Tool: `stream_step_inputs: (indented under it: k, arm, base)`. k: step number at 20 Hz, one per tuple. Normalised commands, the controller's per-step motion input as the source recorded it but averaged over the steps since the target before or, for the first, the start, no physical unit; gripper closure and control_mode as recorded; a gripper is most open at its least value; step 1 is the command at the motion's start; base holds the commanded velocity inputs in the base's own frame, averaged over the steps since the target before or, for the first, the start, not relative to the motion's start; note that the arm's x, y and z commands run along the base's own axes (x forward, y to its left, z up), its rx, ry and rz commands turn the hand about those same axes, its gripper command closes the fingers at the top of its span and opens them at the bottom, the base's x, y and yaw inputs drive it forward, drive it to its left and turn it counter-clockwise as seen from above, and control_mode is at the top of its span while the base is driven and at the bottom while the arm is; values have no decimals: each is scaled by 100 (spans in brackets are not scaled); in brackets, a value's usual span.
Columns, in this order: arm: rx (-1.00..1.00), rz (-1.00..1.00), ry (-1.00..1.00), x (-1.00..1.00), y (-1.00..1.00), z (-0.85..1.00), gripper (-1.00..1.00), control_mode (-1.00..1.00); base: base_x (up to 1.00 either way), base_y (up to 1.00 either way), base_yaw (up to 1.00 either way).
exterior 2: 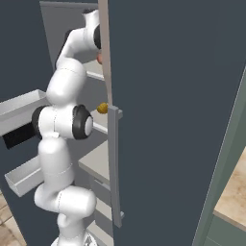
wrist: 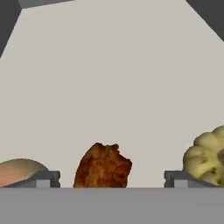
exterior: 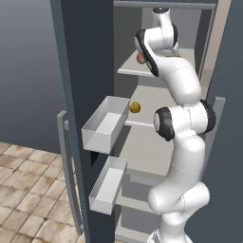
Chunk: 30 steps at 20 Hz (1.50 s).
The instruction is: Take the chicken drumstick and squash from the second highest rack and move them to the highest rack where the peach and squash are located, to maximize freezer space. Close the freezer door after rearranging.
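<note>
Brown, craggy chicken drumstick (wrist: pixel 103 166) on pale rack, between spread claw (wrist: pixel 112 178) tips

I see two grey door bins (exterior: pixel 105 122) stacked on the open door's inner face, a vertical grey handle (exterior 2: pixel 114 163), and tan floor tiles (exterior: pixel 28 194) below.

Top rack (exterior: pixel 190 58): drumstick (wrist: pixel 103 166) between peach (wrist: pixel 17 171) and squash (wrist: pixel 208 155); second squash (exterior: pixel 135 107) one rack below.
</note>
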Motion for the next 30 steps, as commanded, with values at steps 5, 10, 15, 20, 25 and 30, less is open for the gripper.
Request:
stream_step_inputs:
  k: [5, 10, 15, 20, 25, 30]
  arm:
    - [0, 0, -19, -58, 31, 0, -100, -100]
    - [0, 0, -21, -71, 31, 0, -100, -100]
    - [0, 5, -29, -77, 23, 0, -100, -100]
    - [-2, 12, -18, -78, 20, -3, -100, -100]
    - [-4, 18, -4, -65, 13, -18, -100, -100]
    - [-3, 19, 1, -51, 11, -27, -100, -100]
  base:
    - [0, 0, 0]
    - [0, 0, 0]
    - [0, 0, 0]
    - [0, 0, 0]
    - [0, 0, 0]
    - [0, 0, 0]
